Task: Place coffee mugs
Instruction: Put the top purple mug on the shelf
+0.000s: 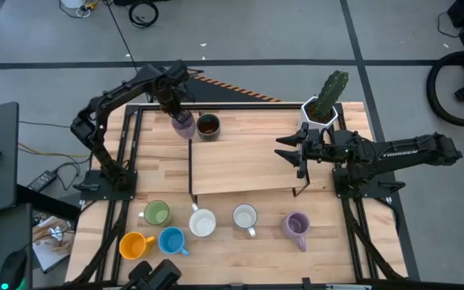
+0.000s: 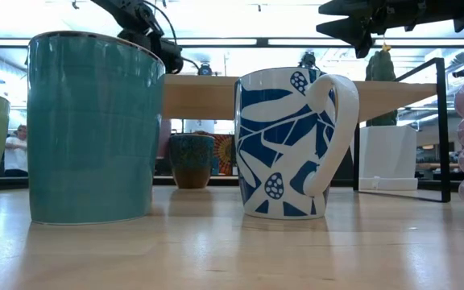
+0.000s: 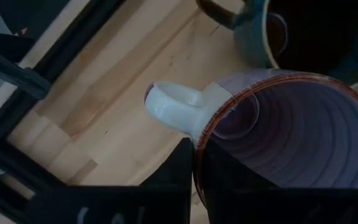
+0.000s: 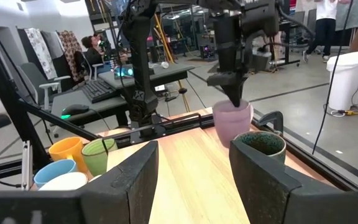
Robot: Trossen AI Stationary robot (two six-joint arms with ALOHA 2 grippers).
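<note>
Right up close in the low view stand a blue mug (image 2: 93, 127) and a white mug with blue leaves (image 2: 290, 143) on the wooden table (image 1: 240, 165). From above, six mugs sit along the front of the table. These are the orange mug (image 1: 134, 244), the blue one, the green mug (image 1: 156, 213), two white mugs (image 1: 202, 222) and a purple mug (image 1: 297, 227).

At the back of the table, the left gripper (image 1: 177, 108) is squeezed shut on the rim of a second purple mug (image 1: 183, 124). One finger is inside the cup and one is outside. This mug is just beside the dark brown mug (image 1: 208, 126).

The right gripper (image 1: 292, 153) hangs over the middle right of the table. Its fingers are apart and hold nothing. A cactus pot (image 1: 325, 103) stands behind it.
</note>
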